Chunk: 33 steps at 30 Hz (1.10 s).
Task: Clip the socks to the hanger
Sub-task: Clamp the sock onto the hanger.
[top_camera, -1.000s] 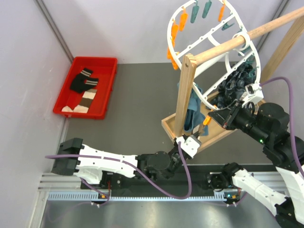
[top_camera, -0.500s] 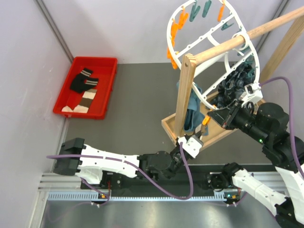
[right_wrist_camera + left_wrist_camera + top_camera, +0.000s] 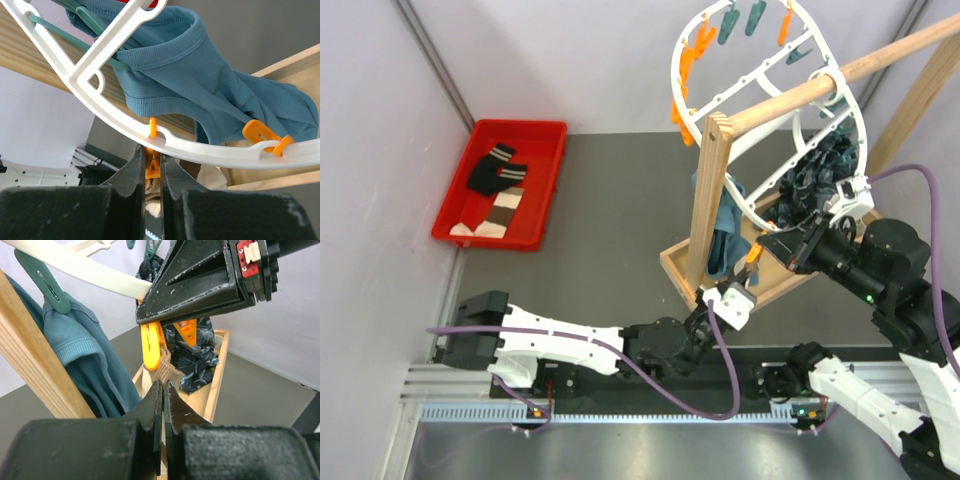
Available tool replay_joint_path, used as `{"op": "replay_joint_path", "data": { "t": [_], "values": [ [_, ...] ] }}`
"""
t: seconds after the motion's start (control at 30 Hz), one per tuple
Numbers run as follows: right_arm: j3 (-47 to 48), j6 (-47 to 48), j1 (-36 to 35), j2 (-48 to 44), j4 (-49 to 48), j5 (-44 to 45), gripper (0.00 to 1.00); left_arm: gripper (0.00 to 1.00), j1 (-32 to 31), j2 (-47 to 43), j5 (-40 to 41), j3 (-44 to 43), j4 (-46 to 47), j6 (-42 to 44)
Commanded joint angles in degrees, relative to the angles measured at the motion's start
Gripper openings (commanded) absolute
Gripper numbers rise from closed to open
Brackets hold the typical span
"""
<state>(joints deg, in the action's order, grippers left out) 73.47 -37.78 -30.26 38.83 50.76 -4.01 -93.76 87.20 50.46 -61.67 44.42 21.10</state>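
Observation:
The white hanger [image 3: 674, 60] hangs tilted on a wooden pole, with orange and teal pegs around its rim. My left gripper [image 3: 728, 292] is shut on the brown knit cuff of a sock [image 3: 167, 371] and holds it up just under an orange peg [image 3: 151, 347]. My right gripper [image 3: 767, 245] is shut on that same orange peg [image 3: 152, 167], squeezing it just below the hanger's rim [image 3: 200, 147]. A bit of the brown and cream sock [image 3: 161, 192] shows below the peg. Two more socks, one black [image 3: 492, 172] and one banded brown [image 3: 500, 210], lie in the red tray [image 3: 542, 190].
A wooden post [image 3: 710, 190] and pole carry the hanger over a wooden base box [image 3: 680, 275]. A teal garment [image 3: 200, 85] hangs pegged beside the post. Dark clothing [image 3: 815, 170] is piled behind the rim. Grey walls stand to the left and at the back.
My left gripper has moved a little up and to the right with the sock, closer to the orange peg. The right gripper has stayed on the peg.

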Motion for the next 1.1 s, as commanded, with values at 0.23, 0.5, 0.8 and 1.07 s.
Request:
{"op": "replay_joint_path", "data": {
  "t": [0.23,0.5,0.8,1.07],
  "values": [
    [-0.26,-0.19,-0.68,-0.6,-0.58,-3.11,0.03,0.0,-0.11,1.83,3.33,-3.63,5.23,3.77],
    [-0.26,0.16,-0.68,-0.51,-0.67,-3.2,0.37,0.0,0.06,1.83,2.98,-3.98,5.06,3.33],
    [2.54,3.58,-0.68,-0.16,2.05,-0.21,0.69,0.04,0.5,0.96,3.42,-3.72,2.16,0.35],
    [5.63,8.95,-0.68,0.9,6.1,0.14,0.75,0.64,0.5,-2.29,0.79,-2.14,-3.37,-6.59]
  ]
}}
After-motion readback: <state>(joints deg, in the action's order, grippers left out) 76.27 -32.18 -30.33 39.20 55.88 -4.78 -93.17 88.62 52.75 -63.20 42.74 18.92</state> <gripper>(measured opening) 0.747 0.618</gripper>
